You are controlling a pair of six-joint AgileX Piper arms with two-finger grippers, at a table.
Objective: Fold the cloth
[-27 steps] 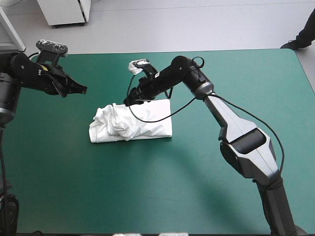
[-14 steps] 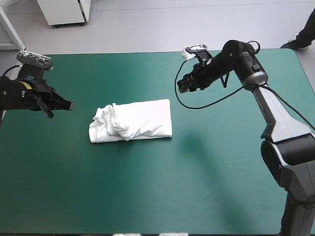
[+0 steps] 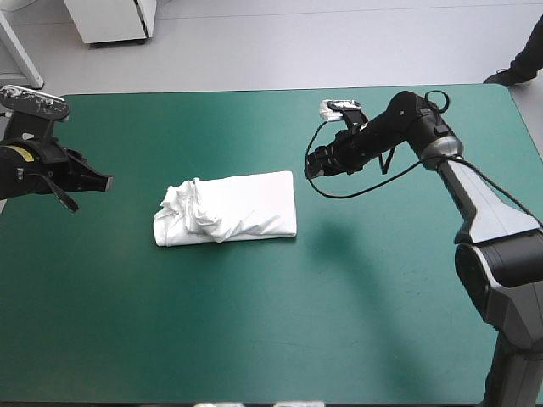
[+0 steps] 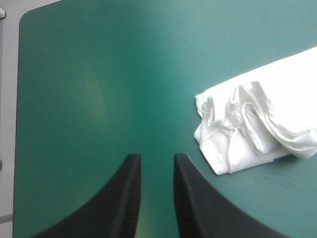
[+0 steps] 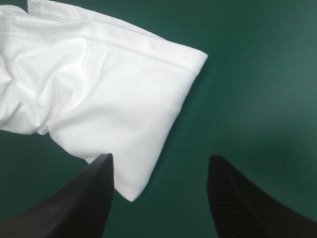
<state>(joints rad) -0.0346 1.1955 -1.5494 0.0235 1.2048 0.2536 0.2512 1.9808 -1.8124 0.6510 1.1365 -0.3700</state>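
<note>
The right gripper (image 3: 311, 166), spread wide and empty, hovers just beyond the far right corner of the white short-sleeved T-shirt (image 3: 242, 212). This folded bundle lies mid-way on the teal-green desk (image 3: 339, 322), long axis left to right. The left gripper (image 3: 103, 181), narrowly parted, hangs well apart.

Overhead, wrists seemingly raised, sharing T-shirt (image 3: 229, 208)
</note>
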